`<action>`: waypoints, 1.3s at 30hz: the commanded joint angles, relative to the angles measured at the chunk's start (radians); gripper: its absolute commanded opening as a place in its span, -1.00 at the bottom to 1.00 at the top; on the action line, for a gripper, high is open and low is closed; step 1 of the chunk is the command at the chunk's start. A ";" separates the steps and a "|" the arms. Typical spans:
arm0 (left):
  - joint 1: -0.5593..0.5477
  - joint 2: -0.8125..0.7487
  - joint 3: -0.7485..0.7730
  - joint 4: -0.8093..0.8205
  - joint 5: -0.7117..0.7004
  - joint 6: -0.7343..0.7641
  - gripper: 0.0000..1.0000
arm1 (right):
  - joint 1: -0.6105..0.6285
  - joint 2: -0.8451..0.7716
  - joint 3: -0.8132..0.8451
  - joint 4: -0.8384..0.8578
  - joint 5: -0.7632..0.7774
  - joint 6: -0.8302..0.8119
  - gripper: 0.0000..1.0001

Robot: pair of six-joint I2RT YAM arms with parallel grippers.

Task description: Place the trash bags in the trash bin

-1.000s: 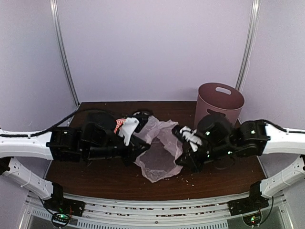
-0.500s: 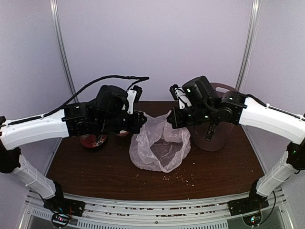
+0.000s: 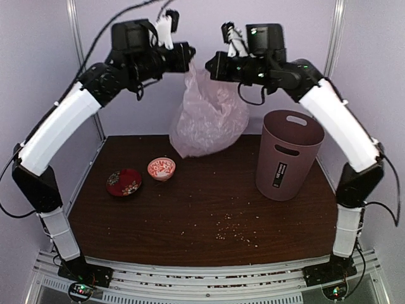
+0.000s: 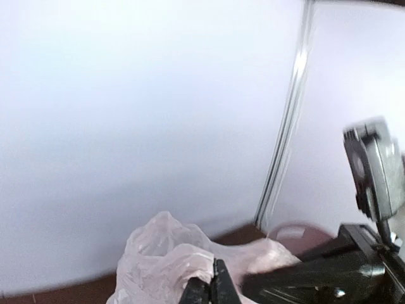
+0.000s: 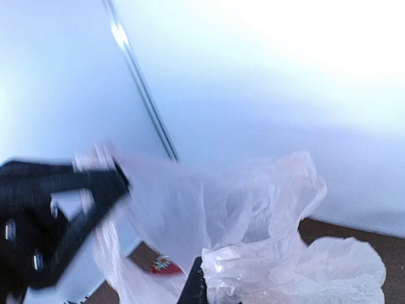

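The pale pinkish-white trash bag (image 3: 205,117) hangs in the air high above the table's back middle, held by its top edge from both sides. My left gripper (image 3: 189,58) is shut on the bag's left rim; the left wrist view shows its jaws closed on the plastic (image 4: 183,263). My right gripper (image 3: 209,63) is shut on the bag's right rim, and the bag (image 5: 278,266) fills the lower middle of the right wrist view. The mauve-brown trash bin (image 3: 288,154) stands upright on the table at the right, below and right of the bag, and also shows in the left wrist view (image 4: 294,233).
A small red-and-white bowl (image 3: 162,168) and a dark red bowl (image 3: 123,182) sit on the left of the brown table (image 3: 190,221). Crumbs (image 3: 231,233) are scattered near the front middle. The enclosure's back wall and metal posts stand close behind the raised arms.
Both arms have risen steeply from the table, lifting the bag clear of the table into the air. The two red bowls, earlier partly hidden by the left arm, now show fully.
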 commanded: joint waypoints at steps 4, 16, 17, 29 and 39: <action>-0.339 -0.231 -0.148 0.388 -0.228 0.673 -1.00 | 0.234 -0.471 -0.410 0.267 0.120 -0.240 -1.00; -0.394 -0.710 -1.394 0.264 -0.077 -0.275 -1.00 | 0.317 -0.850 -1.676 0.349 -0.045 0.150 -1.00; -0.395 -0.712 -1.354 0.245 -0.117 -0.256 -1.00 | 0.340 -0.878 -1.666 0.342 -0.011 0.153 -1.00; -0.351 -0.531 -0.984 0.186 -0.251 -0.065 -1.00 | 0.254 -0.726 -1.196 0.233 0.097 0.101 -1.00; -0.006 -0.217 -0.662 0.312 -0.119 -0.046 -1.00 | -0.038 -0.263 -0.617 0.137 0.133 0.016 -1.00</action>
